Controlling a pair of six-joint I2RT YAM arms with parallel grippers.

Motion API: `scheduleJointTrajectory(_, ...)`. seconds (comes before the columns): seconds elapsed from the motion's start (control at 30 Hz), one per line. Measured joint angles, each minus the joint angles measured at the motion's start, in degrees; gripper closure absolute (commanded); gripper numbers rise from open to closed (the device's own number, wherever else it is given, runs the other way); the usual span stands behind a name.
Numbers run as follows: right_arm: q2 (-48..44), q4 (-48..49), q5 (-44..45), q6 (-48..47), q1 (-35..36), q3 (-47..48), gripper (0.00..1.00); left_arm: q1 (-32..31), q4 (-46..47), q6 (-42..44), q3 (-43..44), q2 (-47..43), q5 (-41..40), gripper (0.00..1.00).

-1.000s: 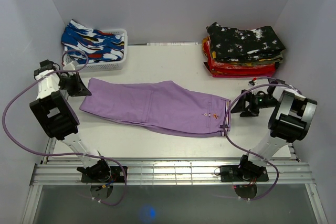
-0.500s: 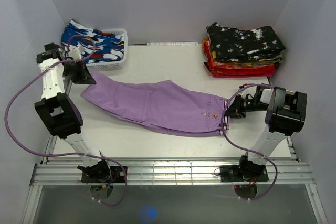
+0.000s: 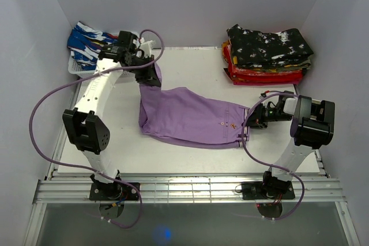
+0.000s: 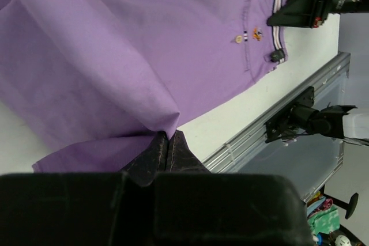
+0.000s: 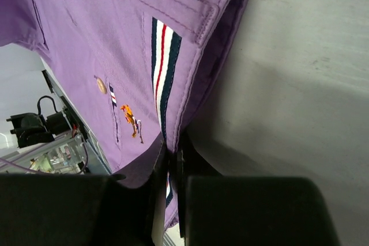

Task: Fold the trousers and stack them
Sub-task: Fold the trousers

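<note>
Purple trousers [image 3: 193, 118] lie across the middle of the table, waistband with striped trim to the right. My left gripper [image 3: 151, 76] is shut on the leg end and holds it lifted above the table, so the cloth hangs down from it [image 4: 167, 135]. My right gripper [image 3: 253, 120] is shut on the waistband edge [image 5: 173, 152] at table height. The striped trim [image 5: 163, 67] and a small embroidered logo [image 5: 129, 118] show in the right wrist view.
A stack of folded trousers [image 3: 266, 55], black-and-white patterned on top over red, sits at the back right. A white basket [image 3: 86, 64] with blue patterned cloth stands at the back left. The table's metal front rail [image 3: 184, 188] runs along the near edge.
My left gripper has carried the leg end up and to the right, from the left edge to the back middle. My right gripper moved onto the waistband and shut on it.
</note>
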Motion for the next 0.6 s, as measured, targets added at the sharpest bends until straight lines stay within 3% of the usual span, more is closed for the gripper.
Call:
scheduleJointTrajectory(0.33, -0.2, 3.2, -0.6, 2.1, 1.6, -0.7, 0.92, -19.6, 10.4, -15.5, -3.5, 3.7, -6.3, 1.00)
scheduleJointTrajectory(0.6, -0.2, 4.3, -0.7, 3.1, 1.9, -0.9, 0.92, -30.6, 19.3, -26.2, -5.0, 12.3, -11.8, 1.00)
